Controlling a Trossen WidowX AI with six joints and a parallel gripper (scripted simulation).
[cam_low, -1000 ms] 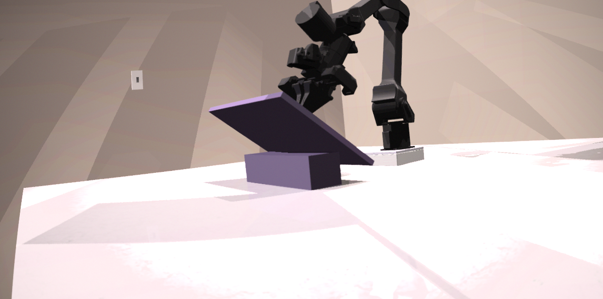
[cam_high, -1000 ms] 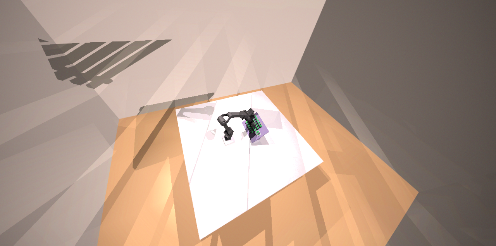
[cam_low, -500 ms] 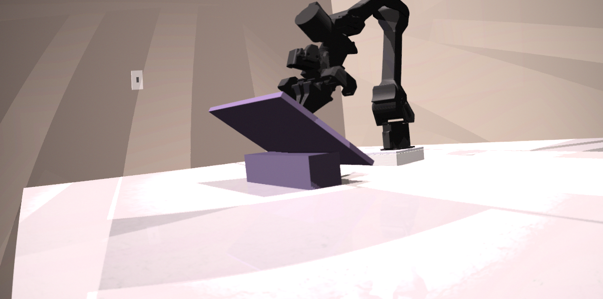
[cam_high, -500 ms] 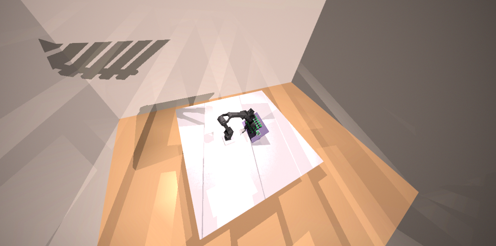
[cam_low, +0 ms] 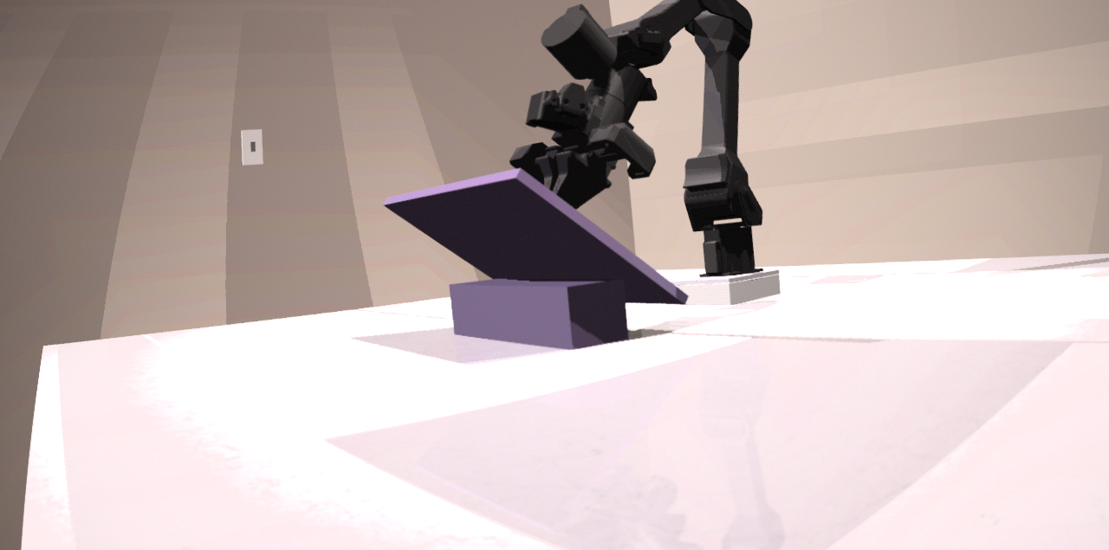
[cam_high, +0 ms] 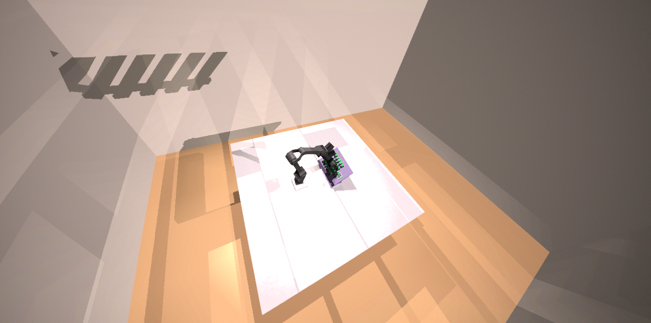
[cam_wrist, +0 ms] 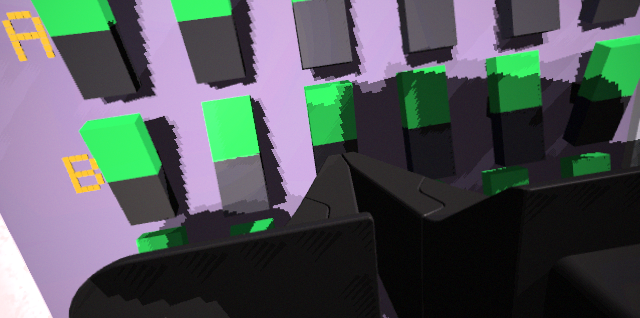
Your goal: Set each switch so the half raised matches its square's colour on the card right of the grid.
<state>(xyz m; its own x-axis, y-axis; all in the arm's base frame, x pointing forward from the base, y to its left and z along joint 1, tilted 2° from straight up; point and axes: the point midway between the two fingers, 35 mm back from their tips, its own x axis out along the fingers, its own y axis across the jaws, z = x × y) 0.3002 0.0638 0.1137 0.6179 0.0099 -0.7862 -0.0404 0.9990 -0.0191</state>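
The tilted purple panel [cam_high: 347, 169] [cam_low: 465, 224] [cam_wrist: 30, 95] carries rows of switches with green far halves and dark grey near halves. In the wrist view, my gripper [cam_wrist: 341, 168] is shut and empty. Its tips overlap the near half of the third switch [cam_wrist: 330, 115] in row B; contact cannot be told. Row A's first switch [cam_wrist: 75, 3] and row B's first switch [cam_wrist: 125, 150] stand beside their yellow letters. The gripper body hides most of the rows below B. The small card [cam_high: 338, 175] is tiny in the top view; its pattern is unreadable.
The panel rests on a purple block [cam_low: 511, 313] on the white table [cam_high: 318, 239]. The arm's pale base [cam_low: 752, 289] stands on the panel's near side. Shadows cross the switches around the fingertips. A pale edge shows at the wrist view's far right.
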